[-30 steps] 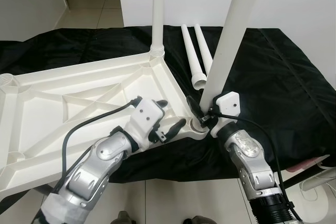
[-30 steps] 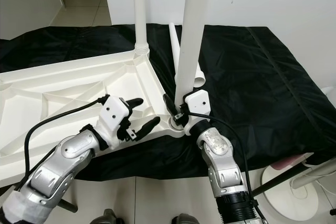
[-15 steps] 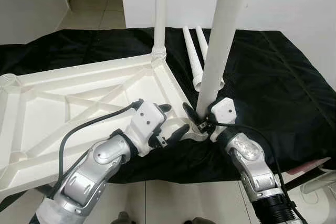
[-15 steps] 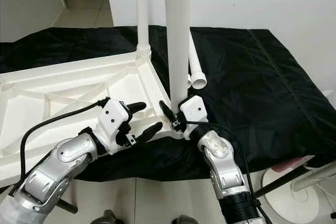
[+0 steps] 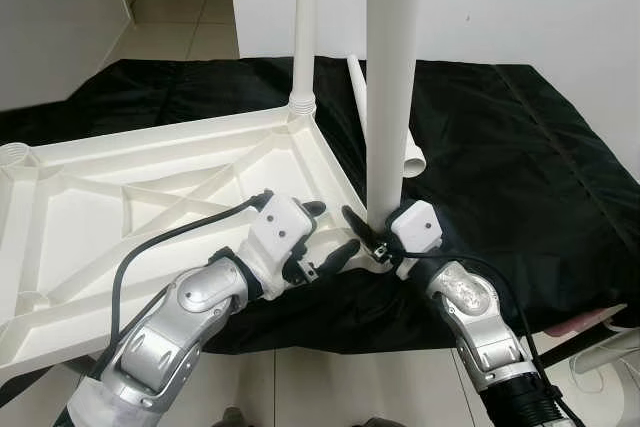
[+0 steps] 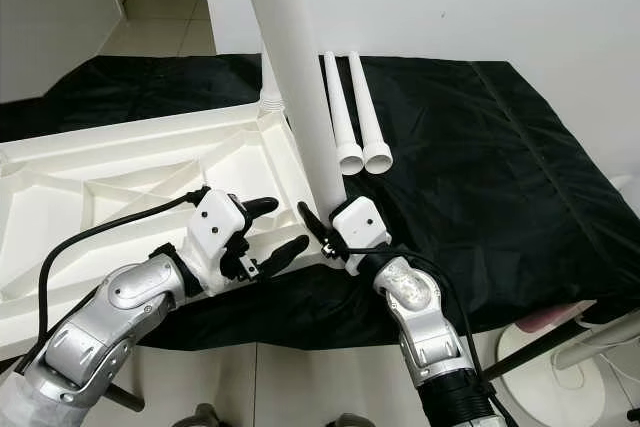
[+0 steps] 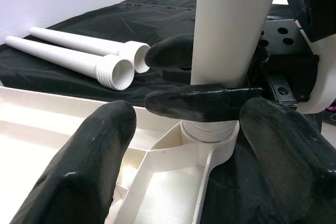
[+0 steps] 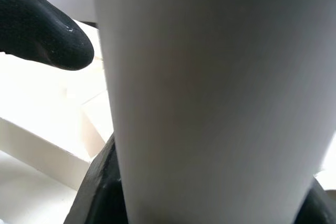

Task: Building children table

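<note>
The right end effector (image 5: 372, 240) grips the upright leg (image 5: 390, 97) above the corner socket (image 7: 209, 136); the left end effector (image 5: 325, 237), open, waits beside.

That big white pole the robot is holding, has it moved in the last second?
Yes. The right end effector, still clamped on the table leg, swung it from leaning to nearly upright over the corner socket. The open left end effector stayed by the tabletop.

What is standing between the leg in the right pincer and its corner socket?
Nothing visible. The right pincer grips the leg, whose threaded end already sits in the corner socket of the tabletop.
</note>
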### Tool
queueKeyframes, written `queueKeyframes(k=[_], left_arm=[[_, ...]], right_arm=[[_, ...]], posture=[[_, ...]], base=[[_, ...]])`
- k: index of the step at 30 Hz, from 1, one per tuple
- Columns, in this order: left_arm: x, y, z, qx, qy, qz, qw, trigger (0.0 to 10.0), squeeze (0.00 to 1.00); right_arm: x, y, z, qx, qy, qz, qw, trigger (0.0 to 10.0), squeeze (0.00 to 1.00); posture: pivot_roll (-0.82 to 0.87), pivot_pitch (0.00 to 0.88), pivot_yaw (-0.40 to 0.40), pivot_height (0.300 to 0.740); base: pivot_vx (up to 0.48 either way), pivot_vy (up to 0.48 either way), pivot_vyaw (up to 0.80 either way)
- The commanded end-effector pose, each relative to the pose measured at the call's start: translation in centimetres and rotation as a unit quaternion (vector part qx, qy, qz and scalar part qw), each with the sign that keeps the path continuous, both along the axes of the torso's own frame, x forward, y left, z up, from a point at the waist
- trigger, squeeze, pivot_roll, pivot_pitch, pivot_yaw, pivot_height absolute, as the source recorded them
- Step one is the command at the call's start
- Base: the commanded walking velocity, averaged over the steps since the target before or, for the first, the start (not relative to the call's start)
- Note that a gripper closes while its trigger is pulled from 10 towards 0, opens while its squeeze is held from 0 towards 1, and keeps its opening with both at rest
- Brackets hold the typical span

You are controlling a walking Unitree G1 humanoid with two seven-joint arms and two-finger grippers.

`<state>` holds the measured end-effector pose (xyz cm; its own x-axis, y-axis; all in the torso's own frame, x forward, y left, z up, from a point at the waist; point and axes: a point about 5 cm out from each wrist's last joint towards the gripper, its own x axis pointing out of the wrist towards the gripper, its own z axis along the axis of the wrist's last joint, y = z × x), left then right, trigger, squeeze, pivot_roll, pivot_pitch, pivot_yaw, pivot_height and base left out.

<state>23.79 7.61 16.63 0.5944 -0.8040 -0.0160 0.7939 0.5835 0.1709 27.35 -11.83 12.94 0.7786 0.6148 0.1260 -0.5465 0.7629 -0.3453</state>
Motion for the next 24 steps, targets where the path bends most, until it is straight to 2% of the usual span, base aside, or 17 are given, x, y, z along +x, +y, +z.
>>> queueKeyframes(k=[1,6,13,18,24], left_arm=[[-0.4,-0.1,0.2,0.005,0.002,-0.035,0.999,10.0,0.00],[-0.5,-0.1,0.3,0.004,0.004,-0.036,0.999,10.0,0.00],[-0.5,-0.1,0.4,0.001,0.007,-0.034,0.999,10.0,0.00],[-0.5,-0.1,0.4,0.001,0.007,-0.033,0.999,10.0,0.00],[-0.5,-0.1,0.5,0.001,0.007,-0.034,0.999,10.0,0.00]], right_arm=[[-0.3,-0.6,-2.4,-0.011,0.059,-0.013,0.998,10.0,0.00],[-0.1,-0.7,-2.2,0.009,0.063,-0.019,0.998,10.0,0.00],[0.9,-1.5,-1.5,0.084,0.090,-0.054,0.991,10.0,0.00],[1.1,-1.6,-1.3,0.094,0.093,-0.060,0.989,10.0,0.00],[1.3,-1.9,-1.2,0.129,0.112,-0.076,0.982,10.0,0.00]], posture=[[-0.02,0.025,0.001,0.740],[-0.01,0.030,-0.001,0.740],[-0.01,0.039,-0.001,0.740],[-0.01,0.040,0.000,0.740],[-0.02,0.047,0.004,0.740]], base=[[0.000,0.000,0.00],[0.000,0.000,0.00],[0.000,0.000,0.00],[0.000,0.000,0.00],[0.000,0.000,0.00]])
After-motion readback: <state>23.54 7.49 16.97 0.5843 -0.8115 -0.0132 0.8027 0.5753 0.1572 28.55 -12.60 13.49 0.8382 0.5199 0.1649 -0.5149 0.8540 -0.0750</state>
